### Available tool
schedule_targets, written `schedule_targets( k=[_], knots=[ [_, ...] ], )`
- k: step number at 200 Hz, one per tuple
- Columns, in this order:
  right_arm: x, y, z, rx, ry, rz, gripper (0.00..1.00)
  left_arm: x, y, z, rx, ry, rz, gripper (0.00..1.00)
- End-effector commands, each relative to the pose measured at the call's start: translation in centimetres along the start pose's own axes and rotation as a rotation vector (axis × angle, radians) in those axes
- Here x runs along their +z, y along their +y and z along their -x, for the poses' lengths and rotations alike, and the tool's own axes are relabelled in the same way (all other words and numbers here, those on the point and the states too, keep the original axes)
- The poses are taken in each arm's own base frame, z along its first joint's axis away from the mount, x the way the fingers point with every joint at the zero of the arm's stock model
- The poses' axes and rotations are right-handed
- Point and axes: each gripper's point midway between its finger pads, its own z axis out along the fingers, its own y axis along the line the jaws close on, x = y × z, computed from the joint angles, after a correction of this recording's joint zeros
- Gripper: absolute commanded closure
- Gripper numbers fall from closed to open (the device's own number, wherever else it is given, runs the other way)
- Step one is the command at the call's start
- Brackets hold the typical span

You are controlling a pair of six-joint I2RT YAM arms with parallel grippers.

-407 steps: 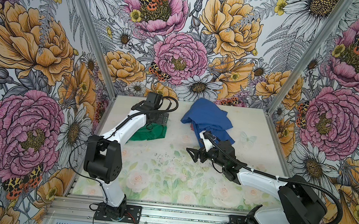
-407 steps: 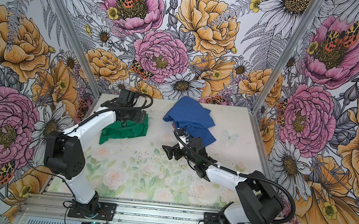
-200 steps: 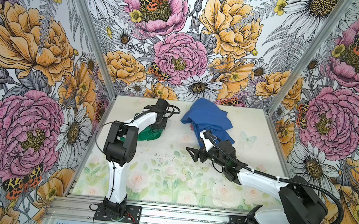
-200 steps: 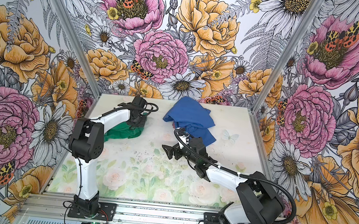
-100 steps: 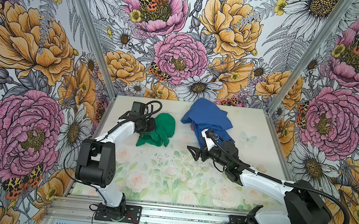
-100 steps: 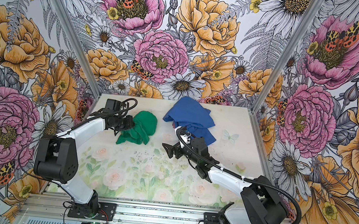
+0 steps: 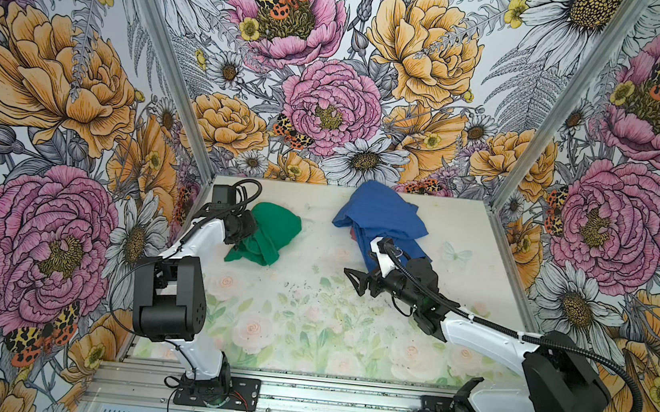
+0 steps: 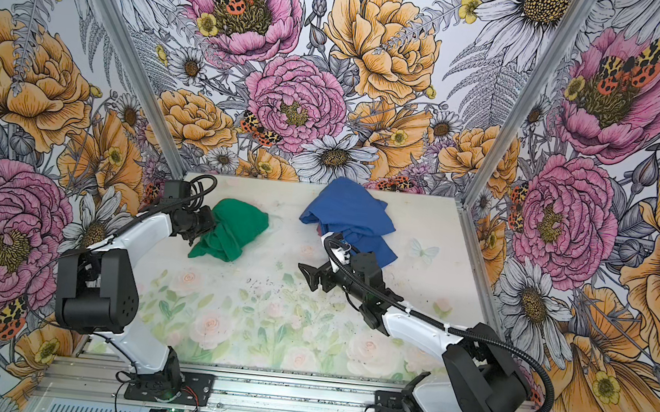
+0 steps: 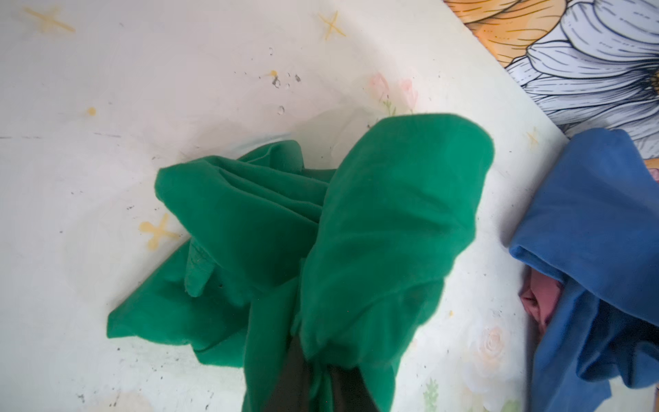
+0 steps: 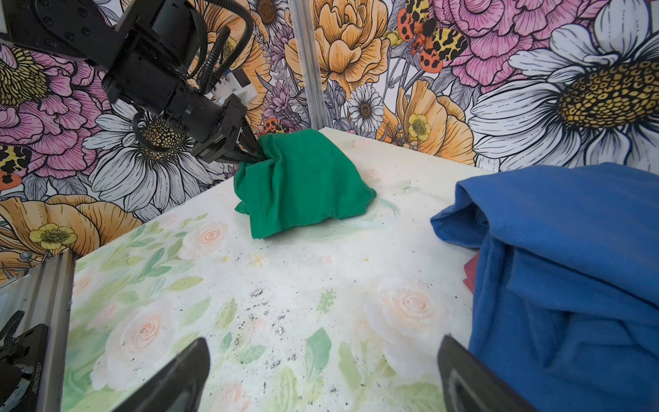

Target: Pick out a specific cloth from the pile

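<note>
Right wrist view shows the cloth [image 10: 303, 182], a small green bundle, sitting on the tabletop [image 10: 285, 278] near the back left corner. One bunched corner is drawn up into the left tool [image 10: 255, 154]. That tool's two black fingers come together on the gathered fold, so it is clenched on the cloth. It holds that corner up while the rest of the cloth rests on the surface.

In the left wrist view the cloth [image 9: 356, 232] partly covers the fingers, but they can be seen pinching it between them.

In both top views the cloth [image 7: 271, 230] [image 8: 234, 226] lies left of centre toward the back. It is well apart from the pile [image 7: 381, 216] [image 8: 344, 212], which sits at the back a little right of centre. The pile is mostly a big blue cloth [image 10: 570, 249], with a bit of what looks like a red cloth [image 9: 542, 299] peeking from under its edge.

The right tool [image 7: 354, 279] hangs low over the tabletop just in front of the pile. Its jaws are spread wide and hold nothing.
</note>
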Motion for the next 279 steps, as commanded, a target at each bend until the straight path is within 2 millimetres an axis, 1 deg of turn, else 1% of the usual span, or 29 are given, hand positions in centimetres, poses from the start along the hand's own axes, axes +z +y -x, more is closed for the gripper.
schedule_targets(
  k=[1,10,16,27,36,49,58,66,68,82,86,102,116,132,139,143,144,147,163,202,205,219,267,279],
  knots=[
    [0.3,0.3,-0.2,-0.010,0.002,0.010,0.01,1.3,1.7,0.6,0.032,-0.006,0.098,0.69],
    [0.4,0.2,-0.2,-0.011,0.003,0.009,0.00,1.0,2.1,1.2,0.050,-0.023,0.128,0.63],
    [0.3,0.2,-0.2,-0.011,0.004,0.009,0.01,0.6,2.2,1.6,0.064,-0.041,0.147,0.56],
    [0.3,0.2,-0.3,-0.012,0.004,0.008,0.00,-0.6,2.6,2.7,0.087,-0.086,0.187,0.41],
    [0.3,0.2,-0.2,-0.015,0.001,0.006,0.01,-1.8,2.5,3.6,0.108,-0.126,0.202,0.31],
    [0.3,0.2,-0.2,-0.012,0.003,0.006,0.00,-3.5,1.1,4.4,0.171,-0.168,0.181,0.21],
    [0.4,0.2,-0.2,-0.011,0.004,0.010,0.00,-4.3,-0.2,4.3,0.233,-0.181,0.173,0.12],
    [0.5,0.3,-0.3,-0.009,0.007,0.015,0.00,-4.8,-1.6,3.9,0.300,-0.187,0.174,0.02],
    [0.6,0.3,-0.3,-0.010,0.007,0.015,0.01,-4.9,-1.8,3.9,0.316,-0.188,0.180,0.01],
    [0.8,0.4,-0.5,-0.005,0.014,0.022,0.01,-4.7,-3.9,2.6,0.423,-0.163,0.197,0.01],
    [0.8,0.3,-0.6,-0.003,0.016,0.021,0.00,-4.6,-4.0,2.4,0.444,-0.162,0.224,0.01],
    [0.9,0.4,-0.6,-0.003,0.017,0.022,0.01,-3.2,-5.1,1.1,0.490,-0.118,0.227,0.01],
    [0.9,0.4,-0.6,-0.004,0.016,0.022,0.00,-1.8,-5.3,0.2,0.495,-0.075,0.236,0.01],
    [0.7,0.3,-0.6,-0.007,0.015,0.017,0.00,-0.3,-4.4,-0.3,0.482,-0.033,0.296,0.01],
    [0.7,0.3,-0.5,-0.007,0.013,0.016,0.01,0.1,-3.6,-0.2,0.475,-0.024,0.339,0.01],
    [0.7,0.3,-0.5,-0.007,0.014,0.016,0.00,0.0,-3.4,-0.1,0.473,-0.025,0.355,0.01],
    [0.7,0.3,-0.5,-0.007,0.014,0.016,0.00,0.6,-3.1,-0.3,0.475,-0.011,0.365,0.01],
    [0.6,0.3,-0.5,-0.007,0.014,0.016,0.00,1.3,-2.6,-0.6,0.477,0.007,0.388,0.01],
    [0.6,0.3,-0.4,-0.009,0.011,0.017,0.01,2.5,-1.2,-0.7,0.474,0.040,0.443,0.01],
    [0.7,0.5,-0.3,-0.009,0.010,0.024,0.00,6.7,1.1,-2.6,0.405,0.199,0.374,0.01],
    [0.7,0.5,-0.4,-0.009,0.010,0.024,0.00,7.1,1.0,-3.0,0.396,0.220,0.346,0.01],
    [0.7,0.4,-0.5,-0.009,0.013,0.021,0.00,8.4,1.5,-3.9,0.383,0.281,0.326,0.01],
    [0.8,0.4,-0.6,-0.008,0.017,0.023,0.00,10.4,2.6,-6.2,0.407,0.381,0.326,0.01],
    [0.8,0.4,-0.6,-0.007,0.016,0.022,0.01,10.5,2.8,-6.4,0.399,0.396,0.321,0.08]
  ],
)
